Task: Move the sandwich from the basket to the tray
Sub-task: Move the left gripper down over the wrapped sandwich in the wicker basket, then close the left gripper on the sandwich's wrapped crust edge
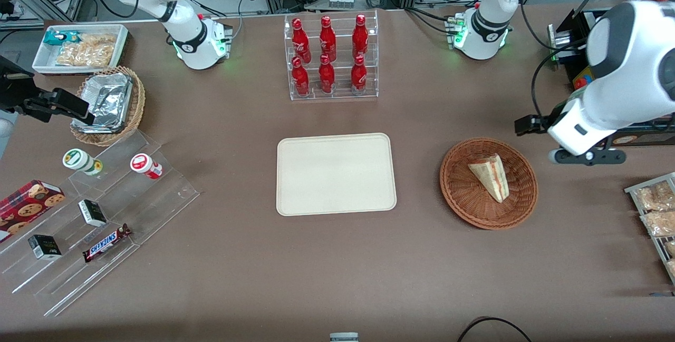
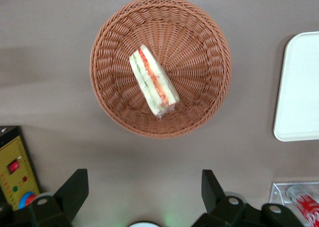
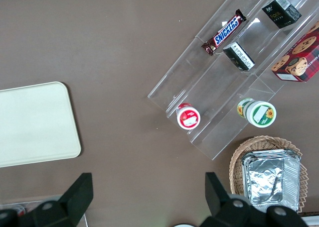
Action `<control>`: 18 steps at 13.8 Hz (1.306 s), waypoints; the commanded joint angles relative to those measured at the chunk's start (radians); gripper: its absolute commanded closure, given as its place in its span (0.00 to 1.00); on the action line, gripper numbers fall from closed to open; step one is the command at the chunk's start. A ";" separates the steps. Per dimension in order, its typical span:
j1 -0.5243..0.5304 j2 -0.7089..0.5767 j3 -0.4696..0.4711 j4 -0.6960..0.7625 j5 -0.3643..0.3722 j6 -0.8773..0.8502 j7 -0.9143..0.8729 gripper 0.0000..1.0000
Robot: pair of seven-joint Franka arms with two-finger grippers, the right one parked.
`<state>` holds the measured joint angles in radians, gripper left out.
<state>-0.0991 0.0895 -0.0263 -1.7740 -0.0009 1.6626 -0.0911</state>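
Front view: the sandwich (image 1: 490, 176) is being held in the basket (image 1: 459, 194), beside the bare tray (image 1: 336, 173). Nothing is being gripped by the gripper (image 2: 144, 192); its fingers (image 2: 74, 189) are being kept wide apart above the table, near the basket.

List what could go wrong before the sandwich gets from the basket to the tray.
1. The sandwich looks plastic-wrapped and lies tilted in the basket; the open gripper, high above the table beside the basket, might slip off it or crush it.
2. The light wicker basket may lift or slide with the grasp.
3. The tray has only a low rim; a careless release could let the sandwich slide off.
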 commanded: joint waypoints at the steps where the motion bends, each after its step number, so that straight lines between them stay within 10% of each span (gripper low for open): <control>1: -0.002 -0.030 0.003 -0.135 0.015 0.139 -0.006 0.00; 8: 0.001 -0.030 0.005 -0.448 0.013 0.569 -0.090 0.00; 18: -0.004 0.033 0.003 -0.493 0.010 0.684 -0.597 0.00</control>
<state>-0.0980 0.1089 -0.0228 -2.2602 -0.0001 2.3234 -0.6021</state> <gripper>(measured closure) 0.000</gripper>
